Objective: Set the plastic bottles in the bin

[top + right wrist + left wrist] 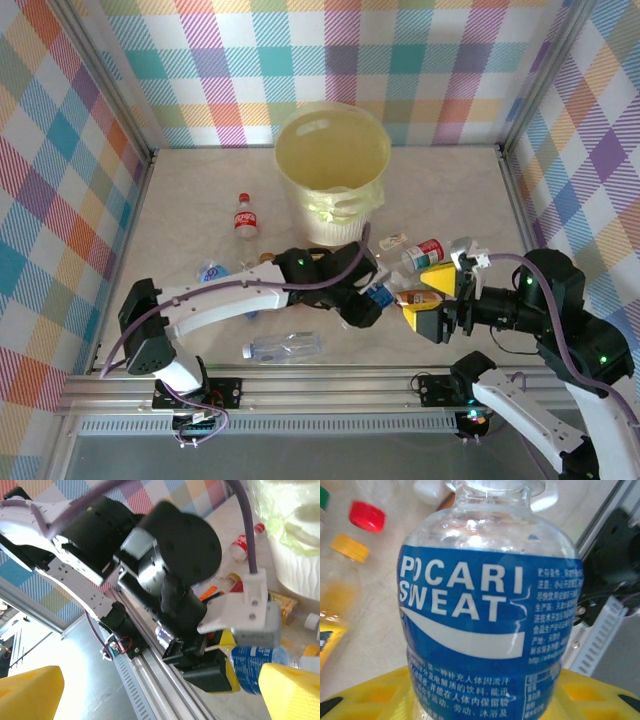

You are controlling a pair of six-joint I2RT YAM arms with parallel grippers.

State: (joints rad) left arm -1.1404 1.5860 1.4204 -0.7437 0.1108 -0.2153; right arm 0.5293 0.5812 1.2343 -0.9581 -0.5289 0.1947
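Blue-labelled Pocari Sweat bottle [485, 615] right up against the lens, upright, clear shoulder and neck on top. The left gripper [482, 705] has it, yellow fingers [592, 692] showing either side of its base. Left on the pale table [385, 605]: an orange-filled bottle [337, 595] with a yellow cap, a red cap [366, 516] beyond. On the right, a metal rail [600, 630].

Left arm [230, 297] and right arm [545, 300]: white link shells, black joint housings, purple cables [330, 287], green indicator lights, yellow jaws.
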